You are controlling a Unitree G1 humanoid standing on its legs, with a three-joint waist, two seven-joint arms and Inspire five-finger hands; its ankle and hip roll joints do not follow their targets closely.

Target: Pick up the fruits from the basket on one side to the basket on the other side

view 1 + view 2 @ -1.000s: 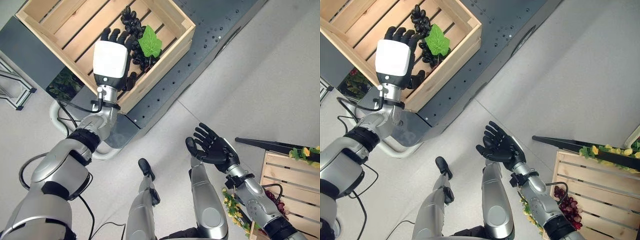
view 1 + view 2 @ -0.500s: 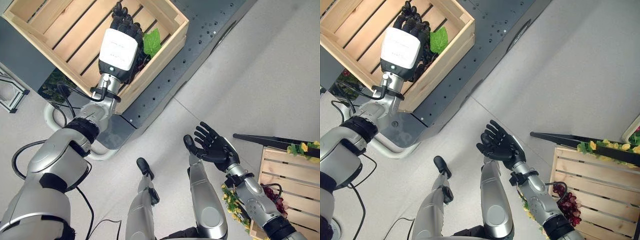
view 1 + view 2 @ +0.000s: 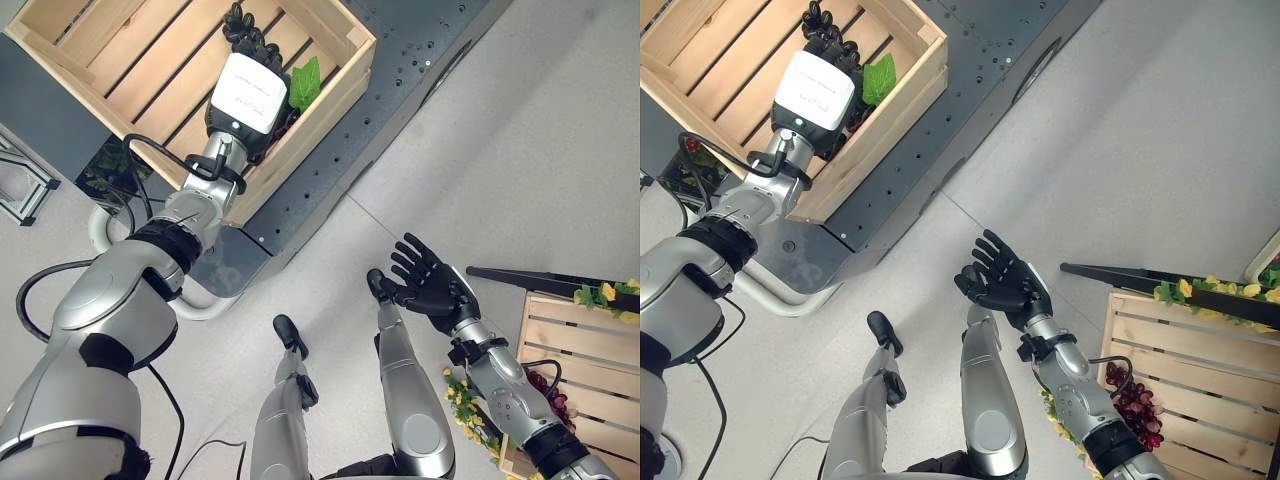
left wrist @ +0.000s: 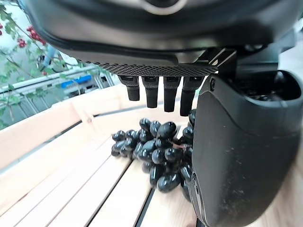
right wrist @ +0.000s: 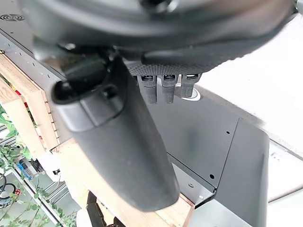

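Grey floor, wooden crate (image 3: 335, 30) at upper left: left hand (image 3: 247, 92), fingers straight, has advanced over the black grapes (image 4: 156, 151) since a second ago, grasp pending; right hand (image 3: 432, 290) idles wide open.

Pale grey floor (image 3: 520, 140) spreads wide here, smooth and evenly lit, with a thin seam line running across it. A dark grey metal platform (image 3: 400, 60), dotted with small holes, runs diagonally through the upper part of the scene, its rounded white base rail (image 3: 110, 240) curving out below. Green leafy plants with red berries (image 4: 19, 42) stand behind, past a light metal rack (image 3: 25, 190). Yellow flowers with green leaves (image 3: 465, 415) sit low down, and a black bar (image 3: 530, 280) runs along the edge of a wooden crate at right.
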